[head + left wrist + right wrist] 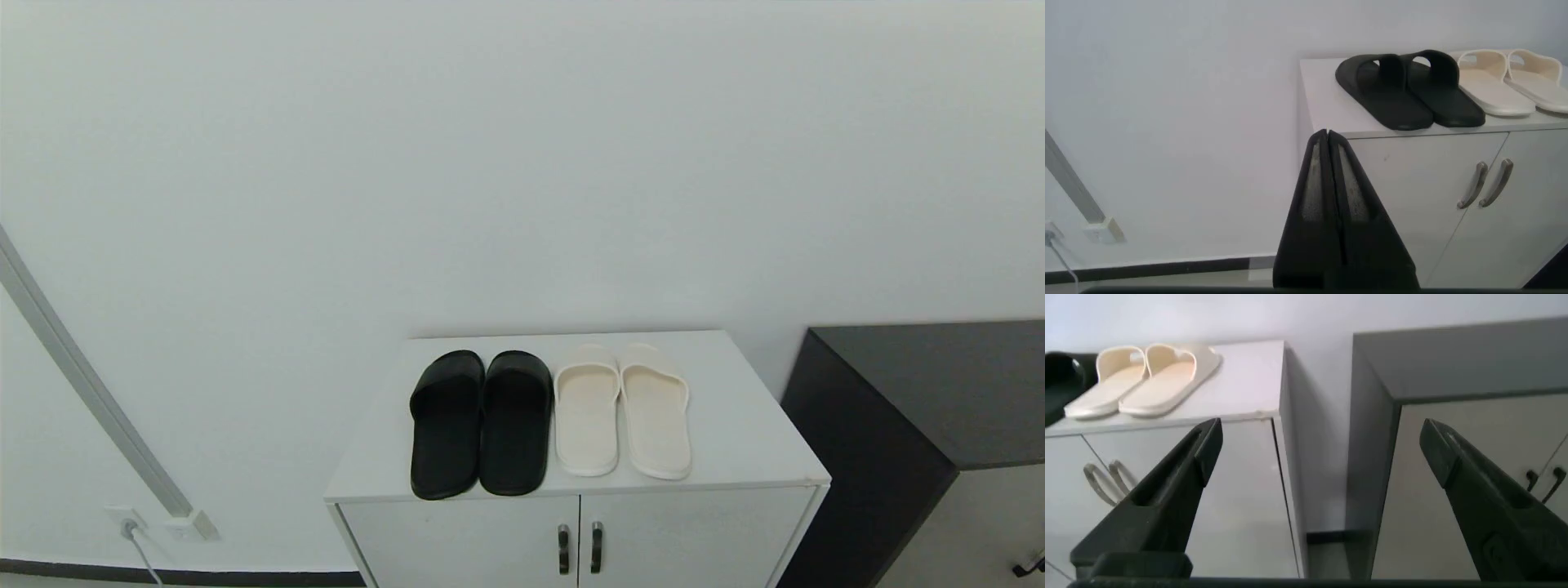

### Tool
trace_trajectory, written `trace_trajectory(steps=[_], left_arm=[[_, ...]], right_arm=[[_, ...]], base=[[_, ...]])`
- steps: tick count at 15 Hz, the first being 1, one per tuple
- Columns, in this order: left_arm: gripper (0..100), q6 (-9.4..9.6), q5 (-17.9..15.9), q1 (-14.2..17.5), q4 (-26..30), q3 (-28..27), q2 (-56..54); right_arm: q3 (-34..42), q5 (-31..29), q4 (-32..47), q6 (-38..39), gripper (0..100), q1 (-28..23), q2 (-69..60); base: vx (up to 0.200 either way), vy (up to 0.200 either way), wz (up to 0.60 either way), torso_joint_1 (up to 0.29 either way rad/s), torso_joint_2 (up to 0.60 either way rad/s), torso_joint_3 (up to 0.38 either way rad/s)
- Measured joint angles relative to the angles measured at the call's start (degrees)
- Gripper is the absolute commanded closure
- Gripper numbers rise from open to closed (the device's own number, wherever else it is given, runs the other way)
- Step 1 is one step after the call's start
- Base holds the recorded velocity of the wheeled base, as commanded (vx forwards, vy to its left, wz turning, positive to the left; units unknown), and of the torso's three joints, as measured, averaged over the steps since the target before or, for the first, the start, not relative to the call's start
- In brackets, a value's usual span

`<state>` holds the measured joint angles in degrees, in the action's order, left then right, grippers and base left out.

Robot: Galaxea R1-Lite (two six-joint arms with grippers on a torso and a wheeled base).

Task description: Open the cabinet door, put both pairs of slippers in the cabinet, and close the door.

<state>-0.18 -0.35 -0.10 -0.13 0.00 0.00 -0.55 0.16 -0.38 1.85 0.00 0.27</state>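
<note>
A pair of black slippers [480,422] and a pair of cream slippers [622,419] lie side by side on top of a low white cabinet [759,425]. Its two doors are closed, with two metal handles [579,547] meeting at the middle. In the left wrist view my left gripper [1328,139] is shut, fingers pressed together, out in front of the cabinet's left side, with the black slippers [1410,87] and the handles [1486,183] beyond it. My right gripper [1319,445] stands open off the cabinet's right corner, with the cream slippers [1147,376] farther off.
A taller dark cabinet [914,433] stands close to the right of the white one, a narrow gap between them. A white wall is behind. A wall socket with a cable [129,527] and a grey slanted trunking [73,367] are at the lower left.
</note>
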Motion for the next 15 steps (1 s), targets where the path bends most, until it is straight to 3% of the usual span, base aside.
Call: trace_trajectory(steps=[5,8,11,15], left_arm=[[100,0.05,0.0,0.0,0.0,0.0,0.0],[100,0.11,0.0,0.0,0.0,0.0,0.0],[100,0.05,0.0,0.0,0.0,0.0,0.0],[100,0.05,-0.1,0.0,0.0,0.0,0.0]], right_arm=[[-9.0,3.2,1.9,2.8,0,2.4,12.1],[-11.3,5.7,-3.3,3.2,0,7.2,27.0],[-13.4,3.7,-14.5,4.4,0,16.3,44.1],[-23.8,-6.7,-19.9,14.2,0,33.4,62.7]], base=[[0.000,0.000,0.00,0.000,0.00,0.000],[0.000,0.000,0.00,0.000,0.00,0.000],[0.000,0.000,0.00,0.000,0.00,0.000],[0.000,0.000,0.00,0.000,0.00,0.000]])
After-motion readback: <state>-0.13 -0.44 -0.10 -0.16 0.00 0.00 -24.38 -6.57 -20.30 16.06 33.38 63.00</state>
